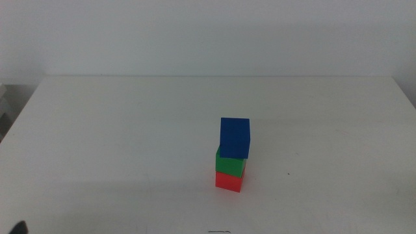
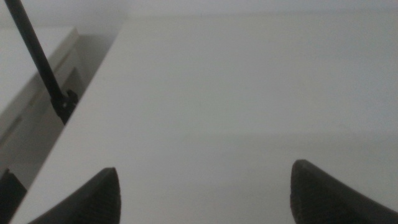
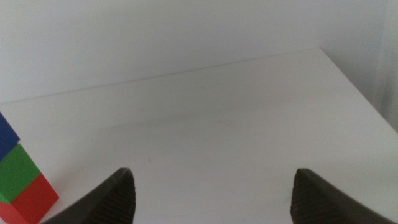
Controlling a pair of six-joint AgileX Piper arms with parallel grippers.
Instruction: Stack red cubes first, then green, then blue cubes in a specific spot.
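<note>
Plainly, the stacking looks finished. On the white counter (image 1: pixel 130 143) a three-cube tower stands right of centre and toward the near edge: the red cube (image 1: pixel 229 181) at the bottom, the green cube (image 1: pixel 231 166) on it, and the blue cube (image 1: pixel 234 138) on top. The blue one sits turned a little and overhangs the green slightly toward the far side, so the tower is not perfectly square, but it stands free with nothing touching it.

Just one gripper fingertip reaches into the middle view. The left gripper (image 2: pixel 205 193) hangs over bare counter near its edge, fingers spread wide and holding nothing. The right gripper (image 3: pixel 211 196) is likewise spread wide and empty, with the tower off to one side of it, well apart.

Judging by the order and the empty grippers, nothing seems left to do.
</note>
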